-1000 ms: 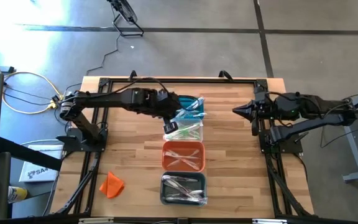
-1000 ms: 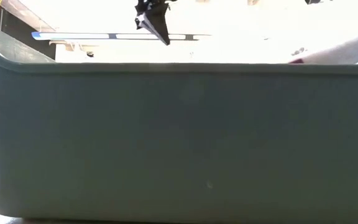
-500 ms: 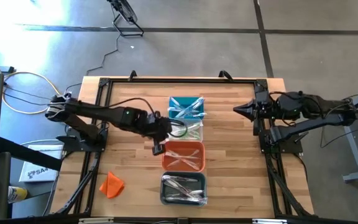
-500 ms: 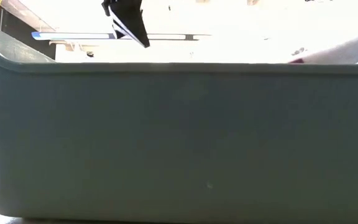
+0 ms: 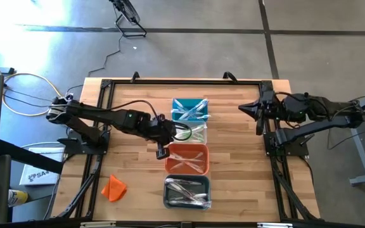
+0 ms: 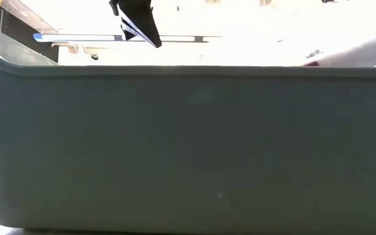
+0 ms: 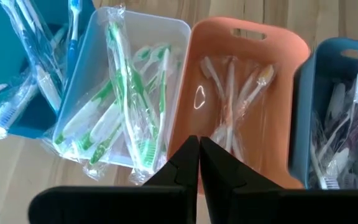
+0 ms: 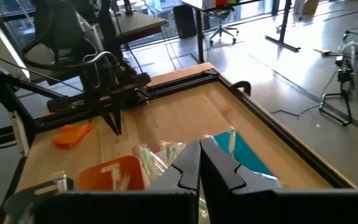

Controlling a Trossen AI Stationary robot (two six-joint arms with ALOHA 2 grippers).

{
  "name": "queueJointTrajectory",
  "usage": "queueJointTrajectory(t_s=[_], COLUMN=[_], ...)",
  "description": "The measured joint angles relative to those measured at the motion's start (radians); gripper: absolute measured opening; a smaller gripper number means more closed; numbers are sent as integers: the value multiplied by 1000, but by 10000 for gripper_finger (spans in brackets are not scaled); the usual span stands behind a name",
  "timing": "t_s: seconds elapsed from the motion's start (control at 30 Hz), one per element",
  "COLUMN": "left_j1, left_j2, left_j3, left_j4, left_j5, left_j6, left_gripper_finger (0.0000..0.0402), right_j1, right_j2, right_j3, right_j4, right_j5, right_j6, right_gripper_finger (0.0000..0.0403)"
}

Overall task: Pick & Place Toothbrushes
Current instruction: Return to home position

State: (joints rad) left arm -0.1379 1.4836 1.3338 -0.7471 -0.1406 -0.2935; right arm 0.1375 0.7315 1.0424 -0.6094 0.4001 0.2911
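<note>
Toothbrushes (image 5: 185,190), where do we find them?
— In every bin along the tabletop (image 5: 132,183): grey bin (image 5: 166,190) nearest, then orange bin (image 5: 187,172), clear bin (image 5: 203,138), teal bin (image 5: 175,104) farthest.
Pincers?
— We see the left pincer (image 5: 161,152) just beside the orange bin, fingers together; the right pincer (image 5: 241,107), well apart from the teal bin, is pressed together too

Wooden table (image 5: 132,171), black frame rails (image 5: 182,81) along edges. Four bins in single row down table's middle, side by side: teal bin (image 5: 175,104) at far end, then clear bin (image 7: 148,17), orange bin (image 5: 168,166), grey bin (image 5: 166,193) nearest front edge. Grey bin's wall fills low view. Orange cloth lump (image 5: 114,188) on bare wood near front left corner, well apart from bins. Off table: yellow cable (image 5: 24,77) looped at left, white box (image 5: 37,174) beside left edge, black stand (image 5: 128,16) on grey floor (image 5: 309,38) beyond far edge; office chair (image 8: 219,18) and tripod (image 8: 347,81) in room behind
</note>
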Motion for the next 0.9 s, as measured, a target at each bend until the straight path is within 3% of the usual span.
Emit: queueJointTrajectory(t_s=[0.7,0.9], left_j1=[0,0], left_j2=[-18,-99], left_j3=[0,0], left_j4=[20,18], left_j5=[-11,-7], left_j6=[221,312], left_gripper_finger=[10,10], right_j1=[0,0], right_j2=[55,-28], right_j3=[0,0], right_j4=[0,-17], right_j5=[-45,-199], right_j6=[-76,-85], right_gripper_finger=[2,2])
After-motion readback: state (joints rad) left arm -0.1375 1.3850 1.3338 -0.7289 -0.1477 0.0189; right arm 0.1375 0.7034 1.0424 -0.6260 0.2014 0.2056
